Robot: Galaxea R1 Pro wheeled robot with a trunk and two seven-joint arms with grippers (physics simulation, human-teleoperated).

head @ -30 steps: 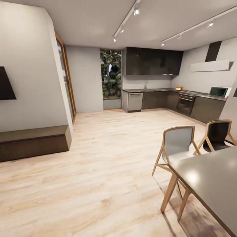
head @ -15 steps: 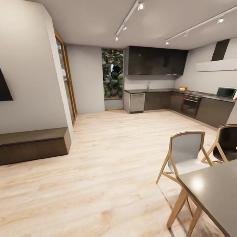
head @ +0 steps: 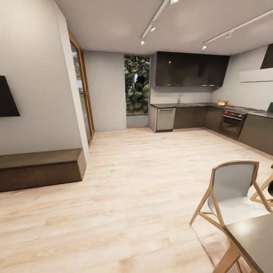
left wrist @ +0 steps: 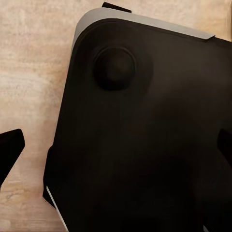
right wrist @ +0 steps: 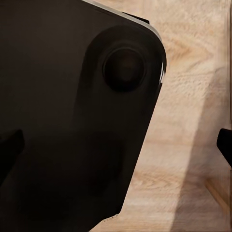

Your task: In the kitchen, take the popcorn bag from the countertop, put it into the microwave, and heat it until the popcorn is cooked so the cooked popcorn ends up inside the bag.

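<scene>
Head view: the camera has swung left, so the kitchen's countertop (head: 197, 105) now sits far right and the microwave (head: 270, 108) is cut by the frame edge; the popcorn bag is too small to identify. Wrist views: both grippers hang over the robot's dark base (left wrist: 145, 145), fingertips set wide apart, holding nothing.

Black base (left wrist: 145, 145), grey-edged rounded corners

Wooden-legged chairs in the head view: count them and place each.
2. One grey-seated, pale-wood-framed chair stands beside the dark grey table at lower right. A second chair's wooden leg pokes in at the right edge; its seat is mostly cut off. More may sit out of frame.
</scene>
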